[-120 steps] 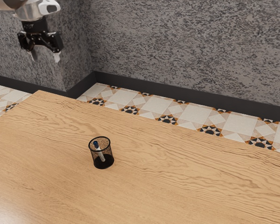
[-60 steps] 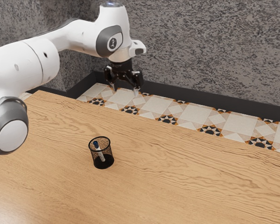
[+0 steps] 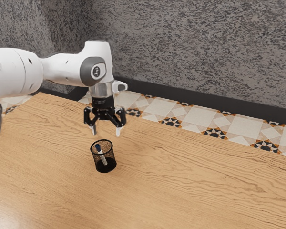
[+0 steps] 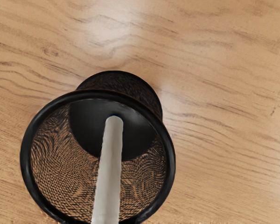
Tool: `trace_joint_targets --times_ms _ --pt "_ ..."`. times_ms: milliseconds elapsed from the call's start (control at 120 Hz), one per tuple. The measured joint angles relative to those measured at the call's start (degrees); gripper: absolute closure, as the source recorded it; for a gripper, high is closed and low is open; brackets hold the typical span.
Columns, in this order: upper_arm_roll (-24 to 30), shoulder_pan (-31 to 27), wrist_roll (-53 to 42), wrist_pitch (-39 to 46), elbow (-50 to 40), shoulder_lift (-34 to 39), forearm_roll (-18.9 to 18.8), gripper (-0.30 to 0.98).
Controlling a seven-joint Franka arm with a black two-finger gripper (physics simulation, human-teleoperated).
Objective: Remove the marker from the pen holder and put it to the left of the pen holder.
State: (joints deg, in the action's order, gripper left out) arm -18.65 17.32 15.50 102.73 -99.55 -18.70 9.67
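Exterior view: the end effector [image 3: 106, 131] is seen above the pen holder [image 3: 106, 168], pointed downward, its two fingers spread wide with nothing held between them. The pen holder stands upright on the worktop [image 3: 190, 186], and the marker [image 3: 102, 156] is leaned inside it, with the blue cap [image 3: 98, 147] uppermost, close to the rim [image 3: 111, 144]. From the wrist view, the pale lower end of the marker is seen against the dark base [image 4: 88, 128], its shaft sloping up toward the hand. The cap rises past the rim.

The step in hand is judged to be the approach for the grasp; the marker has yet to be gripped. The descent should be centred on the upper end of the marker, not on the middle of the mouth, since the shaft is tilted. The opening is best narrowed somewhat before the rim is reached, so that the mesh is neither struck nor pinched together with the marker. Closing should be done gently around the cap end, and the lift kept straight and slow until the foot is clear; if pulled sideways, the light-looking holder could be dragged or tipped. Only then should the marker be carried to the holder's left and laid down softly.
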Motion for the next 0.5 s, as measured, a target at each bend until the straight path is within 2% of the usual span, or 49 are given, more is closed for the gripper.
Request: trace_joint_targets --times_ms 150,300,500 --pt "-1.68 0.53 0.96 3.48 -8.05 4.03 -1.29 0.03" --pt "-1.87 0.83 1.66 6.31 -11.17 6.72 -1.16 0.04" --pt "-2.51 2.02 1.70 9.23 -15.93 9.76 3.24 0.04"
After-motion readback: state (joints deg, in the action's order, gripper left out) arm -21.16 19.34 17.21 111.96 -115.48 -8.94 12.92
